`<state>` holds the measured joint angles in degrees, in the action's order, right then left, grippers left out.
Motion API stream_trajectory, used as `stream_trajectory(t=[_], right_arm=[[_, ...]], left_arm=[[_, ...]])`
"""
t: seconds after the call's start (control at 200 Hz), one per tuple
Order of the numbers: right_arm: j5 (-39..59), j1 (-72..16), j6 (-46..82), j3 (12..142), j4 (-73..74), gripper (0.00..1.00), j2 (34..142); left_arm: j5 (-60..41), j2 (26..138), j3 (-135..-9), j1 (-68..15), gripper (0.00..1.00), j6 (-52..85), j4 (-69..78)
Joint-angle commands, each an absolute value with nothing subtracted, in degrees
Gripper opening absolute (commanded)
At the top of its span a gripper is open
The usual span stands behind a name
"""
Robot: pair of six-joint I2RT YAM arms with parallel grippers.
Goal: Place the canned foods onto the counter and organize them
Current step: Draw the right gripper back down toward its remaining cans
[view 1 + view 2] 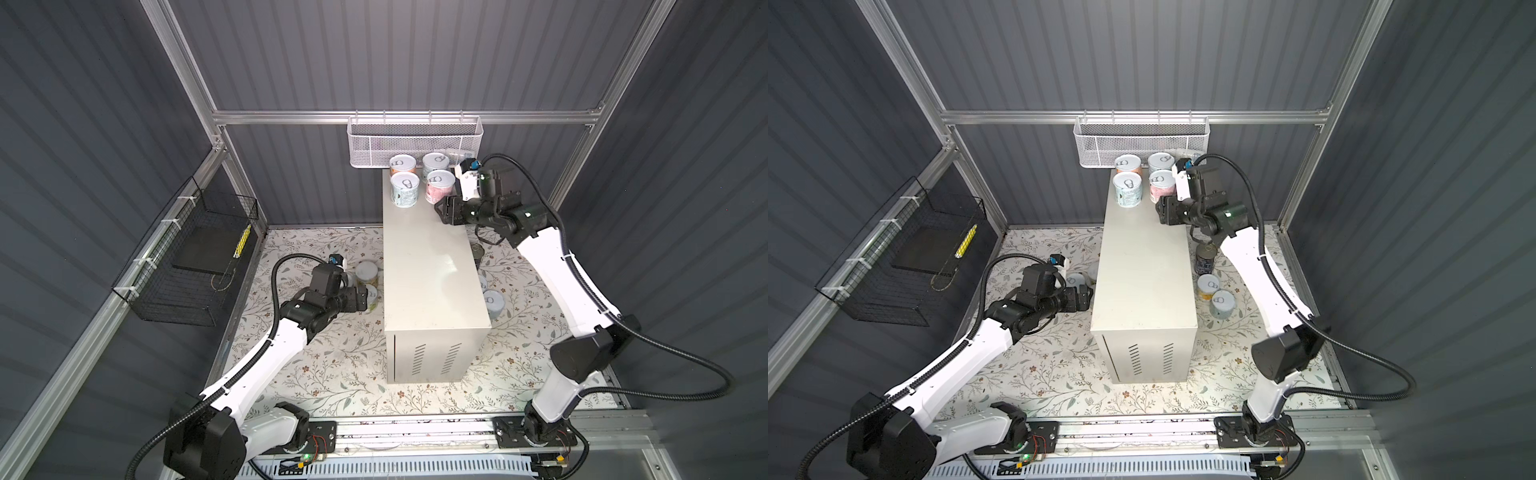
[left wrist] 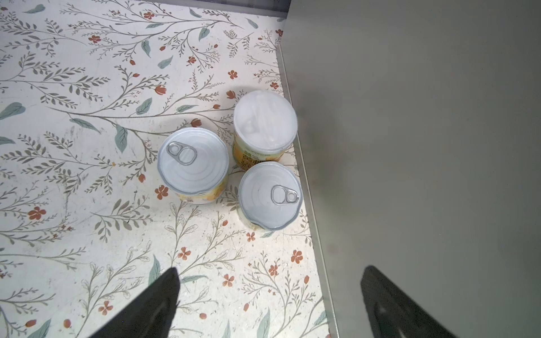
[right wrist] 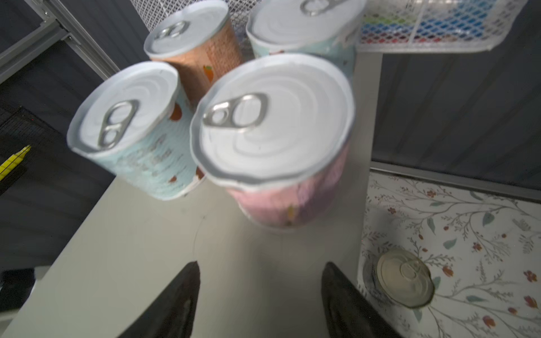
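Inspecting the tabletop (image 1: 432,266), the flat top of a tall beige box on a floral mat (image 1: 332,365). Found four cans upright at its far end, in two rows of two: orange can (image 1: 402,164) and far blue can (image 1: 434,163) behind, near blue can (image 1: 404,189) and pink can (image 1: 440,185) in front. Noted the pink can just beside the right long edge, and the rear pair close under a white mesh basket (image 1: 415,141). Logged bare surface from the front pair to the near end above the vent slits (image 1: 434,357).

Located the right fingers (image 3: 187,292) over that bare surface, just in front of the pink can and near the right edge; apart, gripping nothing.

Located the left fingers (image 2: 164,292) low beside the box's left wall; spread wide, holding nothing. Counted three cans close together ahead of them on the mat: capped can (image 2: 265,123) and wall-side can (image 2: 269,196) just beside the wall, outer can (image 2: 193,164) on the open side.

Recorded a dark-blue can (image 1: 1206,257) and two small cans (image 1: 1208,286) on the mat strip between the right wall and the right arm (image 1: 1266,282).
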<state>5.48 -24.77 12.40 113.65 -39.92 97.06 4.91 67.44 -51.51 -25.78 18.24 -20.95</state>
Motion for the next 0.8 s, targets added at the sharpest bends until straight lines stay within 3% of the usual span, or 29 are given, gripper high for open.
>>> stream_trajectory(t=[0.0, 0.165, 0.255, 0.375, 0.47, 0.63, 0.795], right_arm=[[6.94, -25.11, 13.51, 107.78, -37.29, 0.69, 88.66], [5.16, -25.13, 15.02, 96.17, -36.77, 0.79, 76.73], [3.15, -25.0, 16.15, 85.56, -31.33, 0.99, 68.42], [-3.76, -24.56, 18.98, 74.23, -25.46, 0.99, 57.25], [-7.18, -23.33, 19.6, 71.79, -29.4, 0.99, 53.93], [-6.14, -19.86, 22.77, 66.68, -34.76, 0.99, 51.07], [-6.39, -17.84, 24.33, 54.89, -30.63, 0.99, 46.54]], left_arm=[[5.44, 67.12, -51.29, -25.48, 0.98, 17.61, -21.27], [5.53, 66.98, -50.87, -25.49, 0.99, 18.12, -20.45], [5.32, 66.65, -50.06, -25.46, 0.99, 18.48, -19.32], [5.1, 66.15, -48.2, -25.46, 1.0, 19.83, -16.55], [5.09, 66.27, -46.51, -25.44, 0.99, 21.2, -14.05], [6.29, 67.67, -45.47, -25.46, 0.99, 22.06, -13.48], [9.67, 66.71, -43.29, -25.49, 0.99, 22.37, -14.11]])
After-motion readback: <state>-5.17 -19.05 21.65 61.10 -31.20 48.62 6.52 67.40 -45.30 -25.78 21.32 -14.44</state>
